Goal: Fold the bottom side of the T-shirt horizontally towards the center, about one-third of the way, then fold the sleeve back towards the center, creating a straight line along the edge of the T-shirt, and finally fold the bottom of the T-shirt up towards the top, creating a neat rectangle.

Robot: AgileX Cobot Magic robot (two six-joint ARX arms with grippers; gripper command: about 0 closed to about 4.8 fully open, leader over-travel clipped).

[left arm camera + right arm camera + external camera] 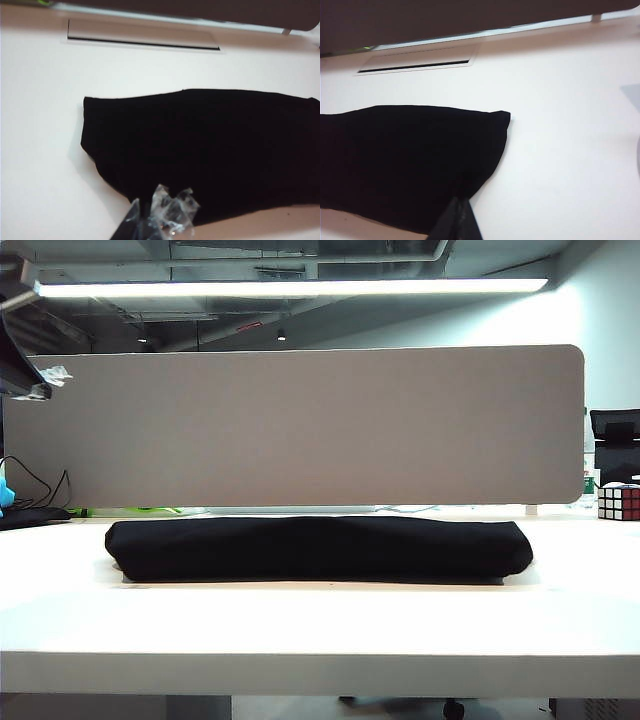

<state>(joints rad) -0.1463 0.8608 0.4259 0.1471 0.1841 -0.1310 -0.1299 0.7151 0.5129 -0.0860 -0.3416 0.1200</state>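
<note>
The black T-shirt (320, 548) lies folded into a long, low rectangle across the middle of the white table (320, 625). Its bottom hem and sleeves are hidden in the folds. Only my left gripper shows in the exterior view. In the left wrist view my left gripper (150, 224) hovers above the near edge of the T-shirt (210, 150), close to its left end. Its fingers are shut, with crumpled clear film on the tips and no cloth between them. In the right wrist view my right gripper (457, 220) is shut and empty, raised over the near edge of the T-shirt (410, 160) close to its right end.
A grey partition panel (300, 425) stands along the table's back edge. A Rubik's cube (618, 502) sits at the far right and black cables (30, 505) at the far left. A cable slot (142, 42) is set into the tabletop behind the shirt.
</note>
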